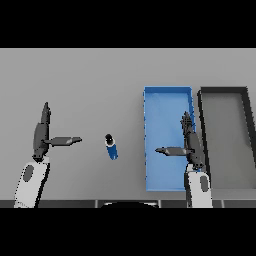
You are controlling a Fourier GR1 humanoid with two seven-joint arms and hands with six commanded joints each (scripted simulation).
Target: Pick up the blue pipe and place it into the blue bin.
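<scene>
The blue pipe (111, 146) is a short blue cylinder with a dark end, lying on the grey table between my two hands. To its right stands the blue bin (150, 125), a long shallow tray with nothing in it. My right hand (190, 145) hovers over the bin's right half, fingers straight and thumb pointing left, holding nothing. My left hand (41, 135) is at the left of the table, open, its thumb pointing toward the pipe from a short distance away.
A dark grey bin (247, 130) stands directly right of the blue bin, their long sides close together. Bare table stretches behind and to the left of the pipe.
</scene>
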